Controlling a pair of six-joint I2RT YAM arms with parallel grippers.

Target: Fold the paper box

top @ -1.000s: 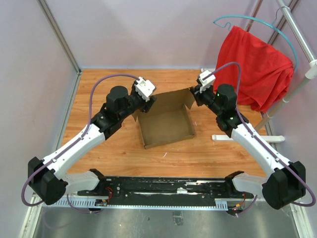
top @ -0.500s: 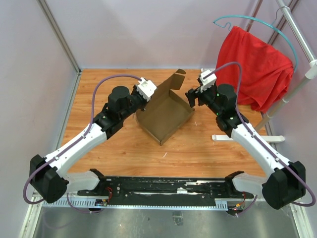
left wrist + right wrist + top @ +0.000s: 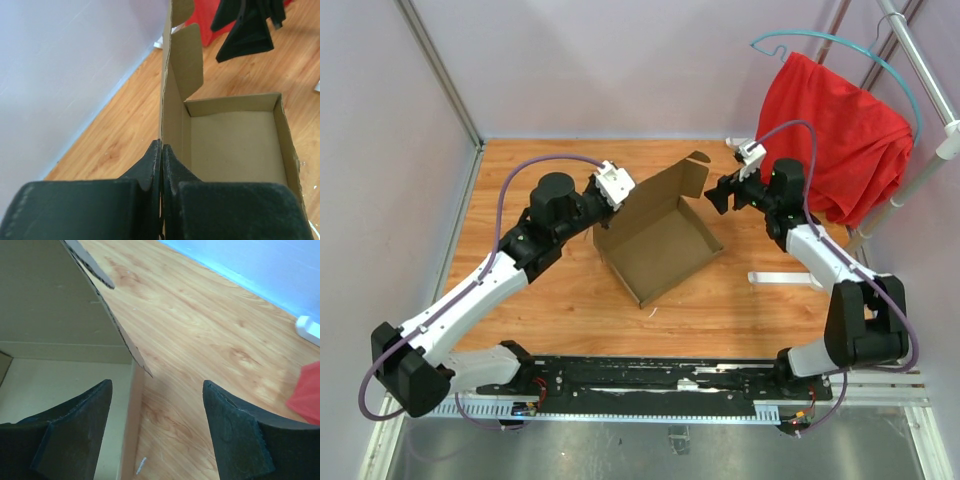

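Item: shallow rectangular carton of plain brown cardboard, the paper box [image 3: 665, 245], standing mouth upward on the orange-brown wooden desk [image 3: 520, 300], mid-desk between the two arms. Condition: part-formed; low walls are raised on the near and right-hand sides, and one taller panel with a rounded tab at its far end stands along the far-left side. Orientation: turned diagonally to the desk edges, one corner pointing toward the arm bases. The long axis appears to run along the tall panel, from near-left to far-right, roughly from one end effector toward the other. Left end effector [image 3: 618, 205]: pressed together on the left end of the tall panel. The left wrist view shows the cardboard edge pinched between its fingers [image 3: 150, 160]. Right end effector [image 3: 723, 192]: spread, holding nothing, just beside the tabbed end of the panel but apart from it; its wrist view looks down past a box corner [image 3: 132, 390] with bare desk between the pads. Step in hand, as judged: bringing the tall panel over or tucking its tab. Handling note: the left pinch serves best as a firm anchor at the top edge of the panel, while the right end effector takes the free tabbed end squarely and bends along the crease, slowly enough that the light carton neither slides nor lifts. Adjacent: red cloth [image 3: 840, 140] on a hanger, off the desk at far right.
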